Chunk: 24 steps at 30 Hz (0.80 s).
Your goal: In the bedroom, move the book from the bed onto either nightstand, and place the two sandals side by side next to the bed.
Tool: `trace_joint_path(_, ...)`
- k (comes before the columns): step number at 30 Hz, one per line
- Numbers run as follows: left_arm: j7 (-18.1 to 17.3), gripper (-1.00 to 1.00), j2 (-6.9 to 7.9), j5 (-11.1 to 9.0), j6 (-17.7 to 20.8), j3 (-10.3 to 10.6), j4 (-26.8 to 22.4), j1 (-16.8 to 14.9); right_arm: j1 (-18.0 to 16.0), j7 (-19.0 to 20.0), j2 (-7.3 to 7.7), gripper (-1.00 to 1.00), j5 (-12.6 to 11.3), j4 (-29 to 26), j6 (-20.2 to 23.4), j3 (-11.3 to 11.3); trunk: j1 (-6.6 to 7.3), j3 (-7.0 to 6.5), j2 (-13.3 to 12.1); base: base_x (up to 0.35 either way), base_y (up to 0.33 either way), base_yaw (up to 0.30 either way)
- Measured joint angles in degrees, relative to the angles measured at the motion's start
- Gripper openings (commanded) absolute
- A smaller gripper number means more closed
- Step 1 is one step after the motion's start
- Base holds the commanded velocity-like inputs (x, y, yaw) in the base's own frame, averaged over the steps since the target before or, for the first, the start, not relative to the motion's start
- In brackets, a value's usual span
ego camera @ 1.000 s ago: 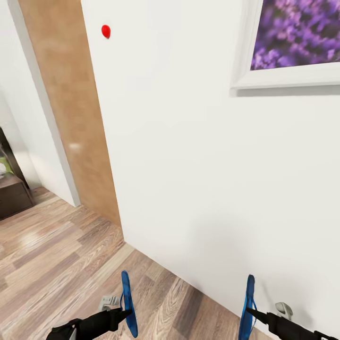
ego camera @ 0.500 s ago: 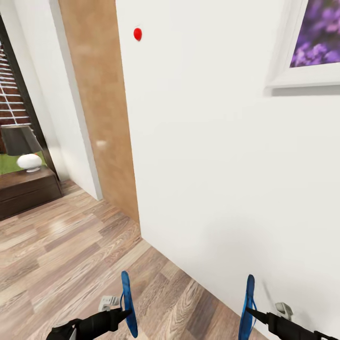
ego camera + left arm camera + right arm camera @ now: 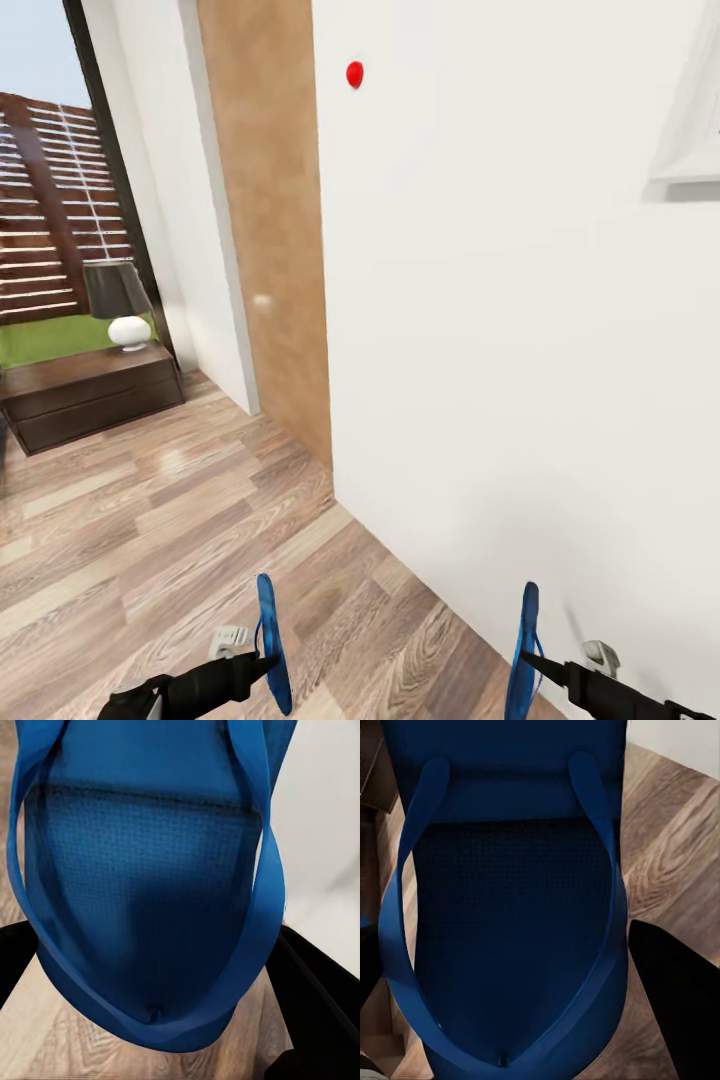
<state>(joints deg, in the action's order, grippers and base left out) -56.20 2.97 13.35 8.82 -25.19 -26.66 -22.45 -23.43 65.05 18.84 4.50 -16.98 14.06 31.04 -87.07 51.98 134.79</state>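
Observation:
Each arm carries one bright blue sandal, held upright and edge-on low in the head view. My left gripper point(image 3: 262, 660) is shut on the left sandal point(image 3: 270, 640), whose sole and strap point(image 3: 150, 892) loom close in the left wrist view between the black fingers point(image 3: 315, 997). My right gripper point(image 3: 528, 660) is shut on the right sandal point(image 3: 522, 650), its sole point(image 3: 510, 945) seen large in the right wrist view. A dark-brown nightstand point(image 3: 90, 395) with a black-shaded, white-based lamp point(image 3: 122, 300) stands at the far left by the window. Bed and book are out of view.
A white wall point(image 3: 520, 330) runs close along my right, with a small red dot point(image 3: 354, 74) high up and a white picture frame corner point(image 3: 690, 150). A tan wood door panel point(image 3: 270, 220) sits left of it. Brown plank floor point(image 3: 170, 520) stretches toward the nightstand.
The whole view has swung left: wall, door panel and picture slid right, and the window, fence, lamp and nightstand came into sight. Both sandals stay held in the same places.

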Motion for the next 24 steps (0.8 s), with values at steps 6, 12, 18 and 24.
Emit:
trace_joint_path(6,0.08,-1.00,0.00,-0.02,-0.05,-0.03,-0.01,0.01,0.00,0.00,0.00,-1.00,0.00,0.00,-0.88,0.02,0.00,0.00,0.00,0.101,0.000,0.279)
trace_joint_path(12,0.09,-1.00,0.00,-0.01,-0.05,-0.06,0.00,0.01,0.00,0.00,0.00,-1.00,0.00,0.00,-1.12,0.00,-0.01,0.00,0.00,0.009,0.000,0.279)
trace_joint_path(18,0.09,-1.00,0.00,0.00,-0.05,0.00,0.01,0.02,0.00,0.00,0.00,-1.00,0.00,0.00,-1.16,0.05,-0.01,0.00,0.00,0.000,0.000,0.279)
trace_joint_path(24,0.09,-1.00,-0.01,0.00,-0.07,0.01,-0.01,0.01,0.00,0.00,0.00,-1.00,0.00,0.00,-1.15,0.01,-0.01,0.00,0.00,0.000,0.000,0.279)
